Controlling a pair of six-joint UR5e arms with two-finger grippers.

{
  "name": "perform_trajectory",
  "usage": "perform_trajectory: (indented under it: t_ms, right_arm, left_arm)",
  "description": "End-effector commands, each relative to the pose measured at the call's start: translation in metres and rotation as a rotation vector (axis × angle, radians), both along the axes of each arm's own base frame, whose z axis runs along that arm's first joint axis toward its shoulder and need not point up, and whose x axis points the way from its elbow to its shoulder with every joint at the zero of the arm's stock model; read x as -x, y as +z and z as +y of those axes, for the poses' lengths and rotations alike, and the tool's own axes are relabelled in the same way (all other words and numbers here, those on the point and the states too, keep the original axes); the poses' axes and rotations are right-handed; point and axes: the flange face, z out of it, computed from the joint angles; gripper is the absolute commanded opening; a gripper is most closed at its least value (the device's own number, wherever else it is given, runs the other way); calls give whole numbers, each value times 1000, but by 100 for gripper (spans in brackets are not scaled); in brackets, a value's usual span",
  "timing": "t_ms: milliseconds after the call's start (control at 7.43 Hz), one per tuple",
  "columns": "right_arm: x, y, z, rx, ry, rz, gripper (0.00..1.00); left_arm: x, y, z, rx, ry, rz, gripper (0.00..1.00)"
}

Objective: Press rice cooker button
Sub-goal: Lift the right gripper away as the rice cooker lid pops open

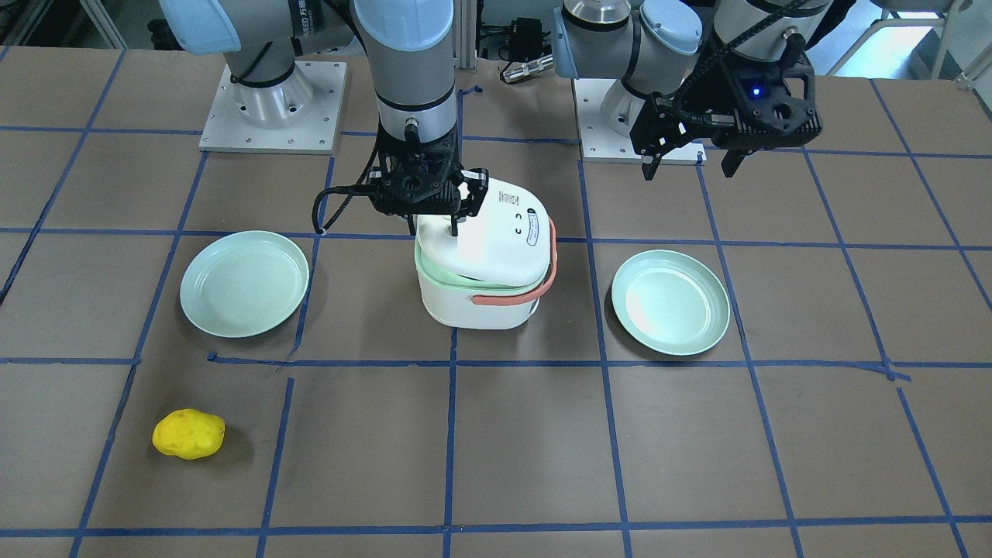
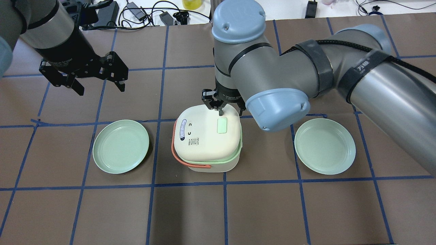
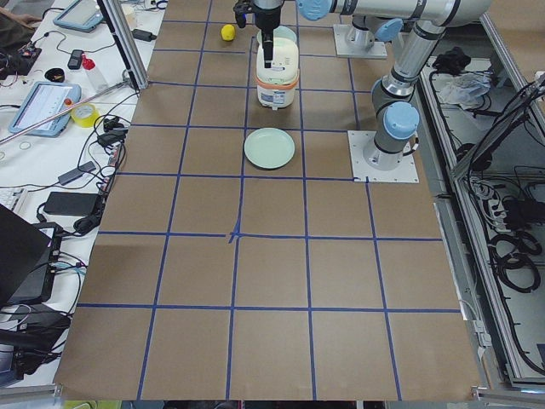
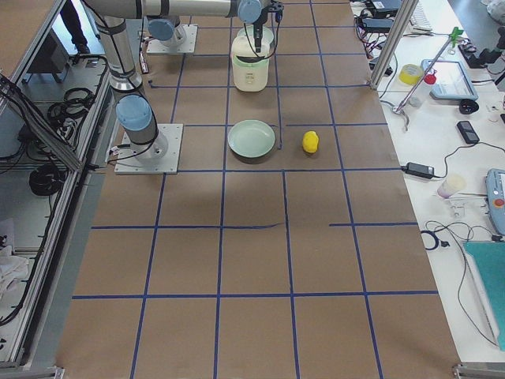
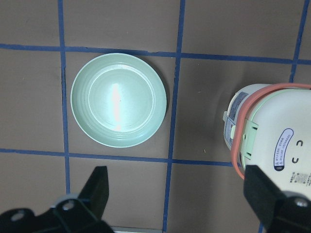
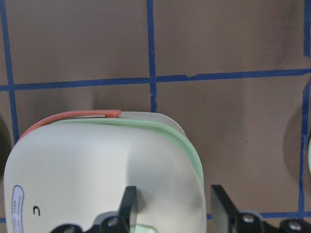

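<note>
Right gripper (image 6: pixel 173 195) straddles rice cooker (image 6: pixel 97 160) lid edge.

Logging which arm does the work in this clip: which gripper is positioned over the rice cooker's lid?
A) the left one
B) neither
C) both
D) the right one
D: the right gripper is down over the lid of the rice cooker, by its green button, while the left gripper hangs open above the table, apart from the cooker.
</note>
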Motion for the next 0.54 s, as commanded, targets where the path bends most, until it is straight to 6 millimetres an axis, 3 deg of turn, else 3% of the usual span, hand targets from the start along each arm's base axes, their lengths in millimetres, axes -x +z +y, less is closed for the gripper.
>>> perform_trajectory:
  t_ms: [0,404]
  right_arm:
    - [33,35,-21,35,54,31,100]
    - [101,86,-49,36,45,39,100]
  left_arm:
    - [0,0,0,0,-1,0,100]
    - [0,0,0,0,1,0,100]
